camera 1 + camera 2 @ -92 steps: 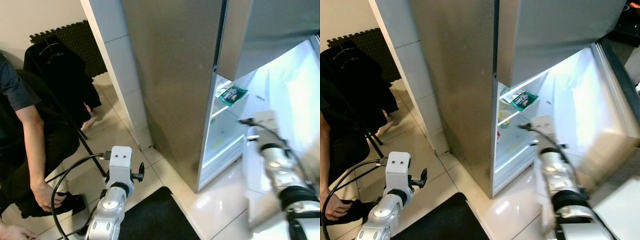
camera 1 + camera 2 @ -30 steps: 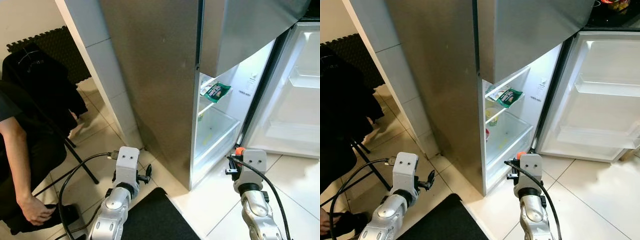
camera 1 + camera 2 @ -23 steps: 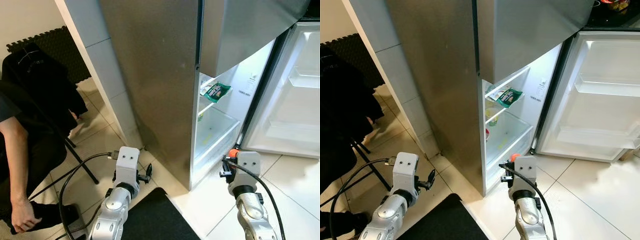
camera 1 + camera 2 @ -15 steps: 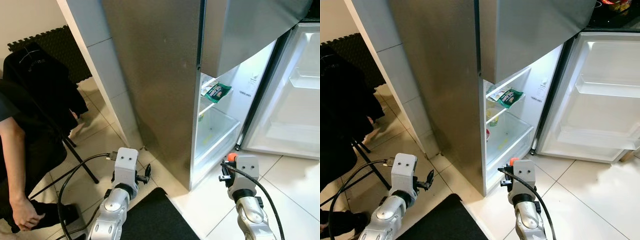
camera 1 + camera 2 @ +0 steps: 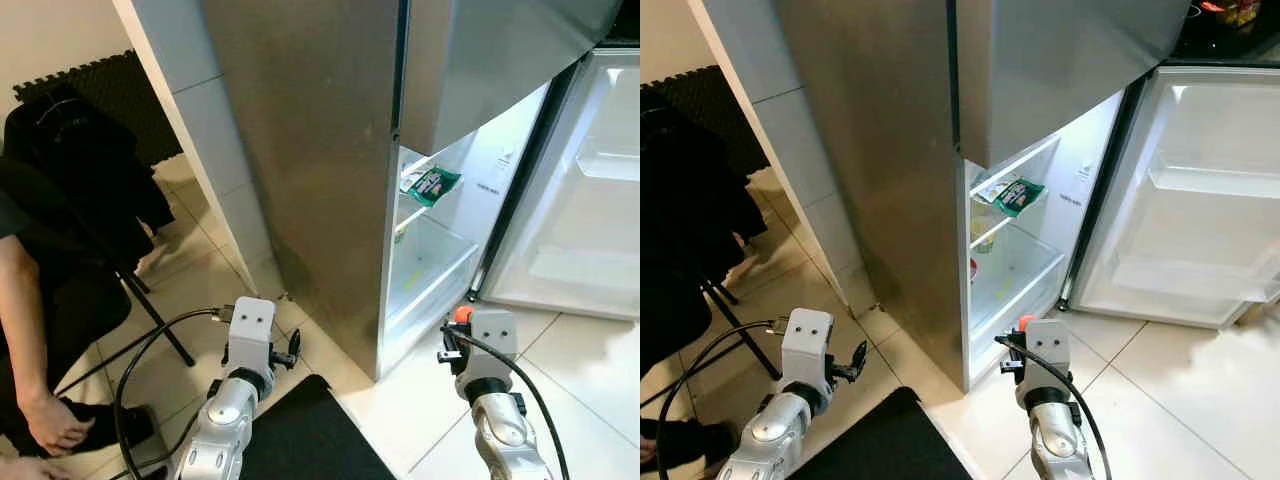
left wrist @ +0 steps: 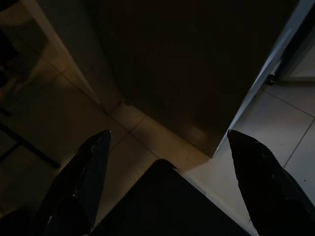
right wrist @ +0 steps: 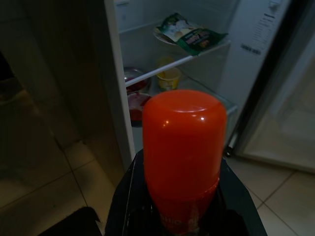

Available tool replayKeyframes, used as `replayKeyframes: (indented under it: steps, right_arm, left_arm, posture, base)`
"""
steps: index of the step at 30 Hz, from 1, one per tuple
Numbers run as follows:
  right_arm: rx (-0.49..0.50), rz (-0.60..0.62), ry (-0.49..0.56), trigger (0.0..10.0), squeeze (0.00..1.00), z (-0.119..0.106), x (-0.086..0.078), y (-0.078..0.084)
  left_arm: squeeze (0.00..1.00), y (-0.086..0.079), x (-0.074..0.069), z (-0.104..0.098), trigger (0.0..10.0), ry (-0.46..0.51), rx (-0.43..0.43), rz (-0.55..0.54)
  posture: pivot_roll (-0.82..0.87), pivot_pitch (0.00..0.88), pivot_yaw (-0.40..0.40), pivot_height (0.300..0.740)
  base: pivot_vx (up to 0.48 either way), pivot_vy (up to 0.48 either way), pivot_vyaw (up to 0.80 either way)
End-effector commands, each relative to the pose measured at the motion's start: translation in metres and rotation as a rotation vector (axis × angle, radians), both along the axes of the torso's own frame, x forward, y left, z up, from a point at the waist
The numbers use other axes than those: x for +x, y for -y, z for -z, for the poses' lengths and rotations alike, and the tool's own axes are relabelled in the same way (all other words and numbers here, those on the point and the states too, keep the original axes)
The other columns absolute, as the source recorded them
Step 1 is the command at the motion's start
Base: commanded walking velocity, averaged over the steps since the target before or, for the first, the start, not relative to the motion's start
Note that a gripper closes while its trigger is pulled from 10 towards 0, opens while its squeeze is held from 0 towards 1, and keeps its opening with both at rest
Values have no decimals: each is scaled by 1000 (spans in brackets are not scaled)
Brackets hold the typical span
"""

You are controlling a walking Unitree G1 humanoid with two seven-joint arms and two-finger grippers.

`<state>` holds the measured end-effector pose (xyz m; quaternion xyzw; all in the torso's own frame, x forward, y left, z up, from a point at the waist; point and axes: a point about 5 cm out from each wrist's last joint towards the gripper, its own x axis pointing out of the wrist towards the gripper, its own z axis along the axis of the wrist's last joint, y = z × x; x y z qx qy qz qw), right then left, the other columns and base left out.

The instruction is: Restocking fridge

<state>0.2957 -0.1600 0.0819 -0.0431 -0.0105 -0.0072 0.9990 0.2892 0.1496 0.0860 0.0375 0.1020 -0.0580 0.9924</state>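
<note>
Right hand (image 7: 183,216) grips orange-capped bottle (image 7: 184,147) — fridge (image 5: 1040,230) open ahead.

One fridge (image 5: 330,150), with one door (image 5: 590,200) swung wide. Two moulded shelves on that door, upper (image 5: 610,165) and lower (image 5: 575,265). Inside the cabinet, two glass shelves (image 5: 420,205) and one clear drawer (image 5: 430,260) beneath. One green packet (image 5: 432,184) on a glass shelf. One yellow cup (image 7: 169,78) below. Two reddish items (image 7: 135,73) beside the cup, kind unclear. One orange-capped bottle (image 7: 183,147). Two grippers: left gripper (image 6: 167,132), fingers spread, and right gripper (image 5: 452,340), clamped round the single bottle. One black mat (image 5: 310,430) on the tiles. One person (image 5: 30,330). One black garment (image 5: 80,160). One dark foam panel (image 5: 100,75) against the wall.
</note>
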Motion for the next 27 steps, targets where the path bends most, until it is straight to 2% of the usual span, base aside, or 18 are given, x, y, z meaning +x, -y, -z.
replayKeyframes:
  steps: [1,6,27]
  right_arm:
    - [-5,5,-16,10000,0,2,-1,3]
    - [-5,8,-16,10000,0,2,-2,3]
    - [-4,10,-20,10000,0,2,-2,3]
  left_arm:
    - [0,-5,-3,6,10000,-23,22,-6]
    - [0,-6,-2,6,10000,-24,21,-12]
    - [0,-7,0,6,10000,-29,19,-23]
  posture:
    - [-104,190,86,740]
    - [-104,191,86,740]
    - [-105,193,90,740]
  base:
    - [0,-398,0]
    - [0,-409,0]
    - [0,-259,0]
